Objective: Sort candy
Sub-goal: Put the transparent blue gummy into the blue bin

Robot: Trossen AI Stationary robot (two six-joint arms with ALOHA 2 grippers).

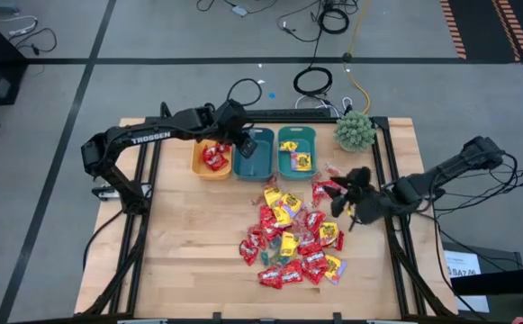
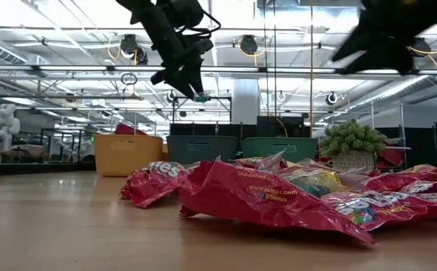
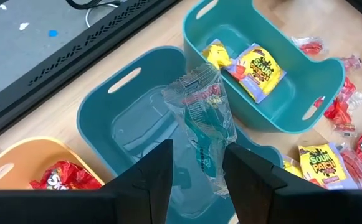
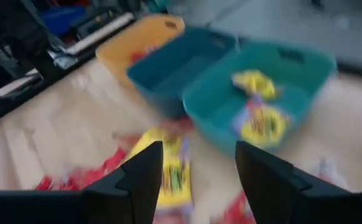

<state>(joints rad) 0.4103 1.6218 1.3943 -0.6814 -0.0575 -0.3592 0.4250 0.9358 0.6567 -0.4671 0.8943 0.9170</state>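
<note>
Left claw is part open with a clear-wrapped candy piece clinging to its right finger, held above the middle dark-teal bin. Right claw hovers with fingers apart and nothing between them, over the right edge of the candy pile on the bench. Yellow packets lie in the right teal bin; red packets lie in the orange bin.

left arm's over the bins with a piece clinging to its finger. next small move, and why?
Probably bring the right gripper over to pull the candy off the left one. The left is already part open, with a clear-wrapped candy clinging to it directly above the middle teal bin, which looks empty, while red packets fill the orange bin and yellow packets the far teal one.
</note>
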